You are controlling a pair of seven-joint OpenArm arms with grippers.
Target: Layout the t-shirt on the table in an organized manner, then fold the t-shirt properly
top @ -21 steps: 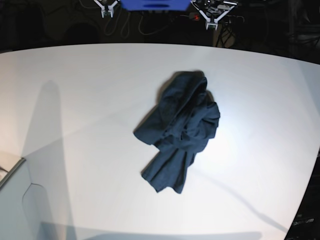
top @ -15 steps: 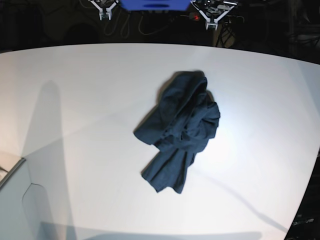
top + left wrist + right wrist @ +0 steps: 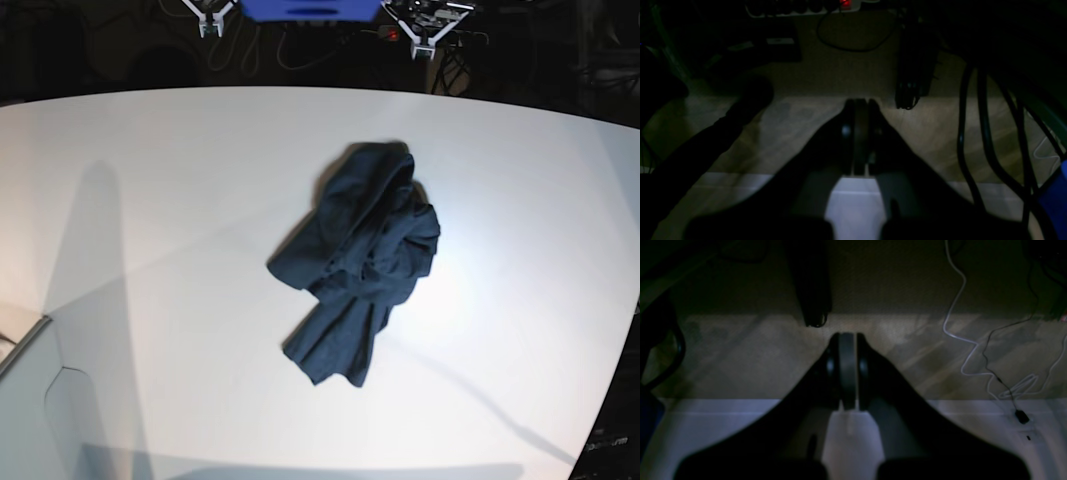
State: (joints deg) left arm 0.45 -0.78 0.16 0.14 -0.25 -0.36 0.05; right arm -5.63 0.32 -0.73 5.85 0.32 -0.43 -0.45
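White table [image 3: 180, 200] bears the crumpled t-shirt [image 3: 360, 260]; left gripper [image 3: 858, 106] and right gripper [image 3: 846, 340] clenched, empty.

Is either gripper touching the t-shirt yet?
Apart. The base view shows the left gripper and right gripper up at the table's far edge, with bare tabletop between them and the crumpled t-shirt.

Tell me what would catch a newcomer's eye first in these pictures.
The dark navy t-shirt stands out at once: a crumpled heap near the middle of the white table, not laid out at all. Next come the two grippers at the far edge, the left gripper and the right gripper, both shut on nothing and well away from the cloth.
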